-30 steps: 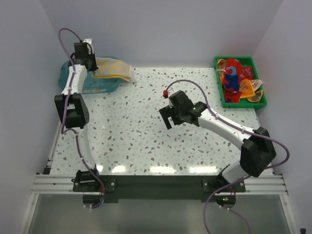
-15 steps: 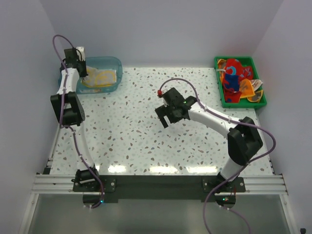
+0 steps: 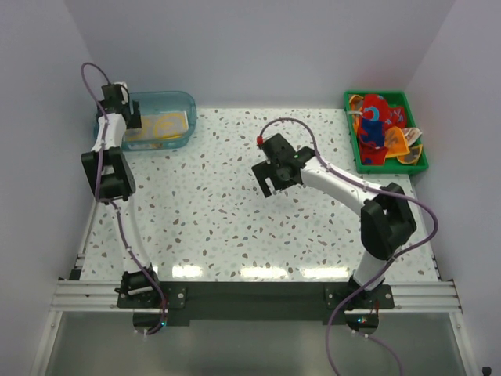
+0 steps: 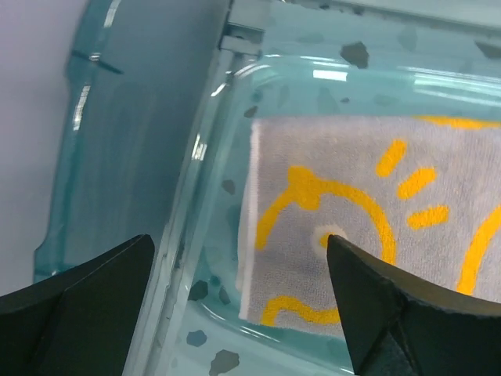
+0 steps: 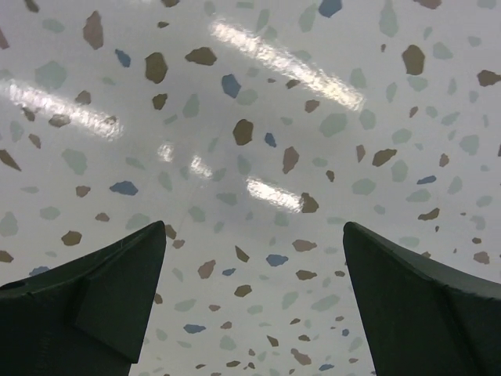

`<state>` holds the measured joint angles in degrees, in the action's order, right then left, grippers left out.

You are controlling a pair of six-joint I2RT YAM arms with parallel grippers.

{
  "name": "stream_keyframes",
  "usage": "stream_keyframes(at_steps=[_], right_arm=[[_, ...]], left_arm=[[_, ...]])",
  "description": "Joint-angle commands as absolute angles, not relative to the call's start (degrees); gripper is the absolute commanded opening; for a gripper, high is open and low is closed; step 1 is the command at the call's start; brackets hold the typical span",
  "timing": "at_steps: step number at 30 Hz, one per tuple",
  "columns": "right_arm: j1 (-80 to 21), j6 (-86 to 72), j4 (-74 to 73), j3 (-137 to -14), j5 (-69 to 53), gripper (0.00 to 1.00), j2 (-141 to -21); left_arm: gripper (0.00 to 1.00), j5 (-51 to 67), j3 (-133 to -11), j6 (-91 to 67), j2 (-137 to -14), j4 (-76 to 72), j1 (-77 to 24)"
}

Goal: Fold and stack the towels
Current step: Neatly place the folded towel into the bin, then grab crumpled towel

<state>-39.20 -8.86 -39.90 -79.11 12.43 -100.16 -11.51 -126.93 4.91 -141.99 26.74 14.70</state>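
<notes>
A speckled white table (image 3: 219, 227) stands between pale walls. At its far left corner a folded cream towel (image 4: 368, 196) with yellow print lies flat inside a clear blue tub (image 3: 192, 117). The left jaws hang spread above it, touching nothing, with the towel's left edge between their tips. A second ago they pinched that towel over the tub's rim. At mid-table the right jaws stay spread, shifted slightly toward the far side. A heap of towels (image 3: 380, 125) fills the green tray (image 3: 391, 168) at far right.
</notes>
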Motion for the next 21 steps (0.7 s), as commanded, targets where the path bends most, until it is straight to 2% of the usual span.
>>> stream_keyframes(at_steps=[1,5,12,17,19,21], right_arm=[[-34.99,-11.86,-40.17,-82.35,18.35,0.99,-98.62],[-26.84,-13.88,-38.86,-84.37,22.93,0.99,-96.6],[-11.27,-19.07,-34.73,-88.33,28.65,0.95,-96.85],[-2.65,-20.56,-27.53,-91.49,24.35,0.84,-101.59],[-1.06,-20.83,-25.85,-93.77,23.21,0.77,-105.35],[0.17,-21.18,-23.91,-95.27,21.72,0.73,-108.18]], left_arm=[[0.99,-15.03,-129.46,1.42,-135.19,22.24,15.82],[1.0,-10.21,-125.7,-3.68,-125.98,21.71,15.47],[1.0,-1.5,-105.69,-13.44,-108.56,21.01,9.68],[1.0,-0.26,-87.22,-15.38,-95.31,15.21,-0.95],[1.0,-0.26,-79.57,-15.9,-92.82,14.59,-5.79],[1.0,2.45,-73.23,-16.17,-90.1,14.85,-8.96]])
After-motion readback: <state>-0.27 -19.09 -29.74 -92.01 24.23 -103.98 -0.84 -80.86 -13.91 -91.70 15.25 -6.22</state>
